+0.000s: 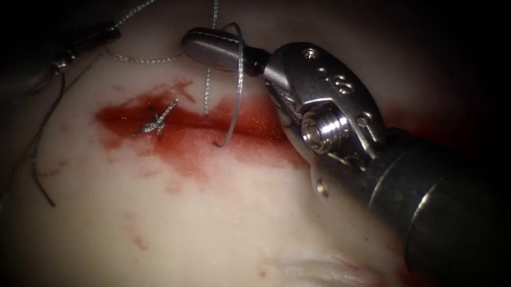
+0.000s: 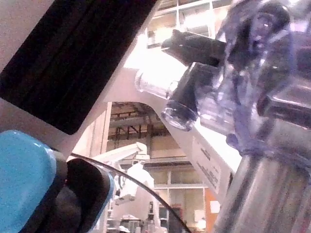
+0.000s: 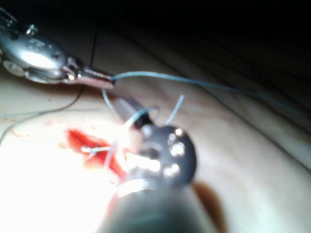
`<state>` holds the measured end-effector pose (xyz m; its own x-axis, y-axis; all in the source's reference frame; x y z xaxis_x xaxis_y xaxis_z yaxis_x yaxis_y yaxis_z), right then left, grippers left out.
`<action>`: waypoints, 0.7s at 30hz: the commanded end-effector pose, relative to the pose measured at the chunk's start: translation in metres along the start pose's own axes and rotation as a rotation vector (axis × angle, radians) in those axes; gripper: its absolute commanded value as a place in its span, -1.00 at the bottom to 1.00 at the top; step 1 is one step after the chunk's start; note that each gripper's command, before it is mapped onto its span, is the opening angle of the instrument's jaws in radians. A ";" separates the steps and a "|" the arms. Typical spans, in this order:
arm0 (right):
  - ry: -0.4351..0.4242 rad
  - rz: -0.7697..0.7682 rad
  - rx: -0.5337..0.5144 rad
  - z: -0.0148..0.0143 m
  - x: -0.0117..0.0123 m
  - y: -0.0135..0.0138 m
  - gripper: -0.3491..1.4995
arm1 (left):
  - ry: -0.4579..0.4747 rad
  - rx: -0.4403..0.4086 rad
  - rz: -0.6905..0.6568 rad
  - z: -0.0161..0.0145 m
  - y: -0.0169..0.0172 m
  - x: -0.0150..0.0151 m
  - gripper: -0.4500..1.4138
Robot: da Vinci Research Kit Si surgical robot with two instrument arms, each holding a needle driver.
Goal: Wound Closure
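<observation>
The tissue is seen from above in the endoscope view. A cut runs across it from left to right, and red fluid is spread in and below the cut. A small knot with short ends is tied in the left part of the cut.

The right tool is held just above the cut. Its jaws are pressed together. It cannot be told if anything is pinched between them. A thin grey curve is hung across these jaws, and its low end is laid on the red cut. It cannot be told if this curve is the needle or a loop of thread.

The thread is hung straight down past the right tool's jaws to the cut.

The left tool is kept up and to the left of the cut, in the dark. In the right wrist view its jaws are clamped on the thread, just beyond the right tool.

A thin dark curve is seen on the tissue, left of the cut, below the left tool. It may be the needle, but this cannot be told.
</observation>
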<state>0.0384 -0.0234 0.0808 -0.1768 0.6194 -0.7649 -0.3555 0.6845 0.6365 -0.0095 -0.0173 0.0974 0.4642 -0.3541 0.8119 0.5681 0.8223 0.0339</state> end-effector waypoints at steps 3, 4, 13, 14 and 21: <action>0.032 -0.031 -0.095 0.0016 0.0011 0.0010 -1.00 | -0.014 0.035 -0.031 -0.0008 -0.0014 -0.0021 -1.00; 0.033 -0.045 -0.112 0.0016 0.0012 0.0011 -1.00 | -0.015 0.042 -0.034 -0.0011 -0.0017 -0.0025 -1.00; -0.010 -0.099 -0.286 0.0016 0.0007 0.0021 -1.00 | -0.058 0.092 -0.125 -0.0055 -0.0053 -0.0070 -1.00; -0.005 -0.105 -0.297 0.0016 0.0008 0.0021 -1.00 | -0.058 0.092 -0.124 -0.0057 -0.0057 -0.0071 -1.00; 0.058 0.017 -0.306 0.0015 0.0013 0.0020 -1.00 | -0.026 0.101 -0.138 -0.0055 -0.0065 -0.0059 -1.00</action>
<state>0.0380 -0.0216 0.0814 -0.2320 0.6046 -0.7620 -0.6108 0.5192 0.5979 -0.0116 -0.0241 0.0897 0.3710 -0.4630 0.8050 0.5533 0.8064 0.2089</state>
